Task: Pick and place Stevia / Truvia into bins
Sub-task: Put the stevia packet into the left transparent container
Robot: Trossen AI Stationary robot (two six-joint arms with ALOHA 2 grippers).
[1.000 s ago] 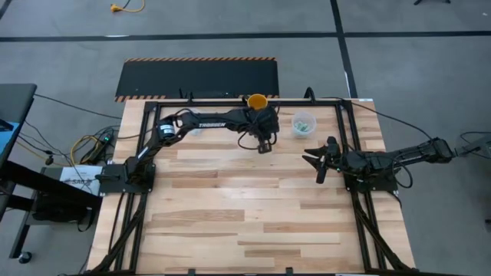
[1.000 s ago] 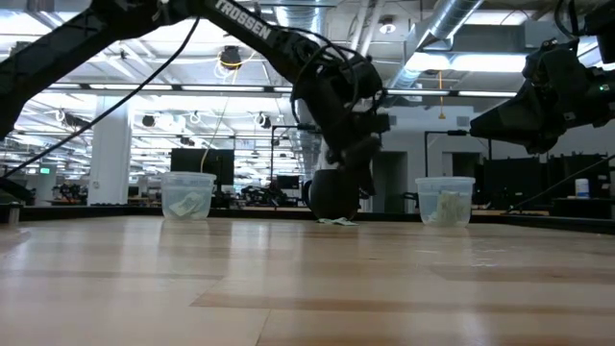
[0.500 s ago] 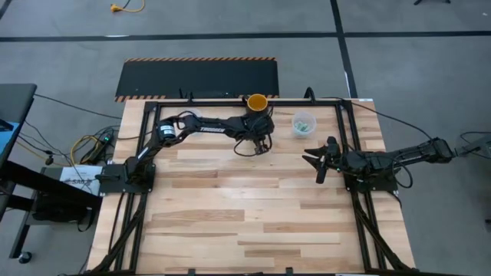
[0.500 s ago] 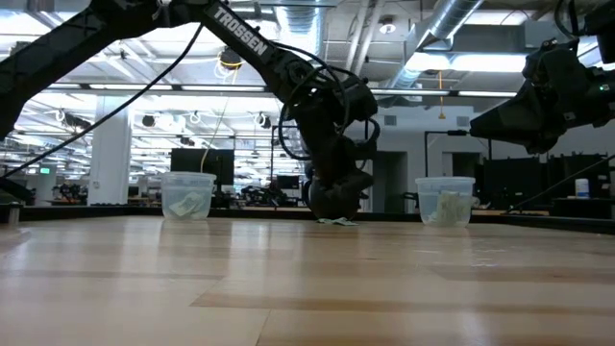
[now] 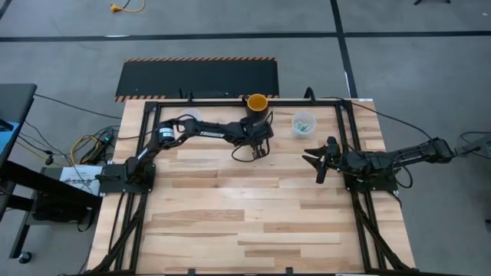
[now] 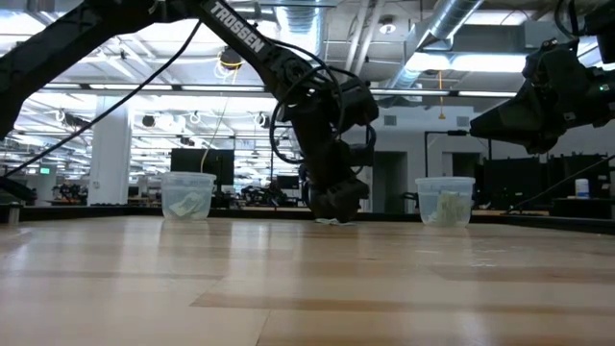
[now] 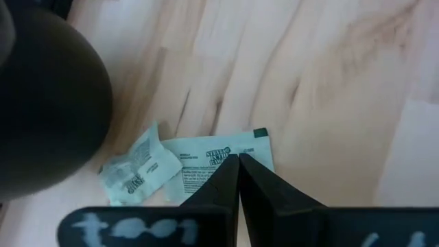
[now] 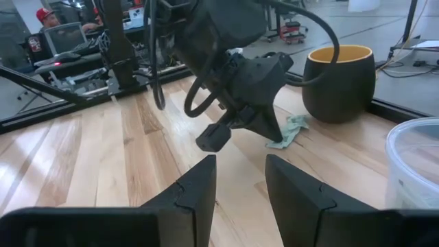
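Left gripper (image 7: 238,165), fingers pressed together, tips on a sachet (image 7: 219,156) beside the dark cup (image 5: 257,102), upper centre of the high view. Right gripper (image 5: 316,165), fingers spread, centre right. Clear cup (image 5: 303,122) between them.

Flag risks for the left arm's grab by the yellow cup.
1. The left gripper is shut over the sachets; shut fingers may slide off the flat paper and lift nothing.
2. Two sachets overlap, so the crumpled one could be dragged along or dropped short of a bin.
3. The yellow cup sits right beside the gripper and may get bumped.
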